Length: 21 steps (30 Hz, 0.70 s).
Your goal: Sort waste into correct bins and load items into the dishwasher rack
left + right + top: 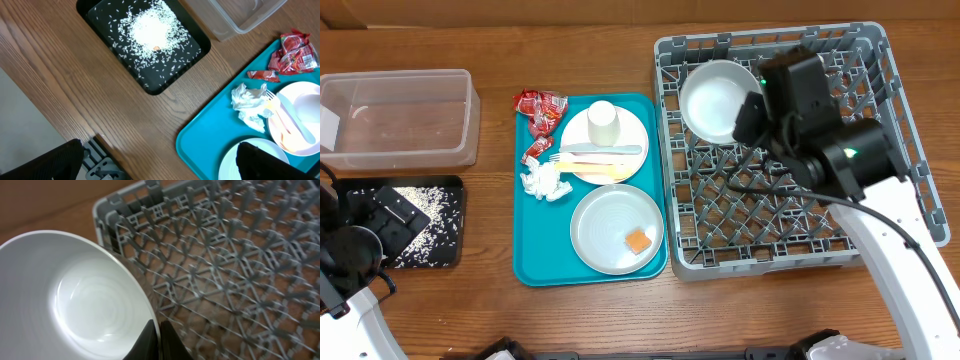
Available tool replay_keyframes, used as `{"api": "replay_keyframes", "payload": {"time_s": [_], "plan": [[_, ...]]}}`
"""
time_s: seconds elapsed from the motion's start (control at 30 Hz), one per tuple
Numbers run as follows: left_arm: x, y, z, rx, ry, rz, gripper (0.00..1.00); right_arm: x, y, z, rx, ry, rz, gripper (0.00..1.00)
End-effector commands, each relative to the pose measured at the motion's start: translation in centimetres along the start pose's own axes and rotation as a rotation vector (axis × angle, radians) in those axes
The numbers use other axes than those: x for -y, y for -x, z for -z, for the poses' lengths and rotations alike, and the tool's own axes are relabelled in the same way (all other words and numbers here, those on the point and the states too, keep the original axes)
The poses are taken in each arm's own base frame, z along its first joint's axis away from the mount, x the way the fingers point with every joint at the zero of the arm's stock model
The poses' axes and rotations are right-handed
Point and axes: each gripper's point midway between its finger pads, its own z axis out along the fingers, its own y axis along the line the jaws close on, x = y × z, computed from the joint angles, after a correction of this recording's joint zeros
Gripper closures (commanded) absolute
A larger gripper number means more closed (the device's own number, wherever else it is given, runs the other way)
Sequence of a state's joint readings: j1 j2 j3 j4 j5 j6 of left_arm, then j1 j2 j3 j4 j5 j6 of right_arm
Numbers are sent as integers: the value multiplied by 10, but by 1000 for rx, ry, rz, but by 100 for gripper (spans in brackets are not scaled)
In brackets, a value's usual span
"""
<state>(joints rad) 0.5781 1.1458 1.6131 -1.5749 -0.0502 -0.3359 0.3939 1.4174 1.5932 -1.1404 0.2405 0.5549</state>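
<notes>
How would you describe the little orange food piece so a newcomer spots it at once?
Find the teal tray just left of the big grey rack. Of its two plates, take the grey plate nearer the robot. The orange cube lies on its right half, the only thing on that plate, while the pale plate carries a cup and cutlery.

Rack (760, 225): right of the teal tray (535, 250); bowl (715, 100) held above its far-left part.
Right gripper (750, 118): at the bowl's right rim.
Teal tray: pale plate (630, 130) with cup (603, 122), grey plate (605, 225) with orange cube (638, 241), napkin (545, 182), red wrappers (542, 108).
Black tray (360, 187): scattered rice (435, 215).
</notes>
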Motion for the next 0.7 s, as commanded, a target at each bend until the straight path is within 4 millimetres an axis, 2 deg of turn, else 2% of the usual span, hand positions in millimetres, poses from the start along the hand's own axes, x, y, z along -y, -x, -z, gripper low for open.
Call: {"api": "replay_keyframes", "payload": {"time_s": [0.0,0.3,0.57,0.67], "plan": [[-3,3,2,15,11,-13,0,17,8,24,49,-31,-16,96],[-3,3,2,15,11,-13,0,49,-34,31,-118,-155,8,96],[-3,3,2,15,11,-13,0,69,-58,39,-224,-232,40,96],[-3,3,2,15,11,-13,0,75,-59,40,-224,-263,48,96]]}}
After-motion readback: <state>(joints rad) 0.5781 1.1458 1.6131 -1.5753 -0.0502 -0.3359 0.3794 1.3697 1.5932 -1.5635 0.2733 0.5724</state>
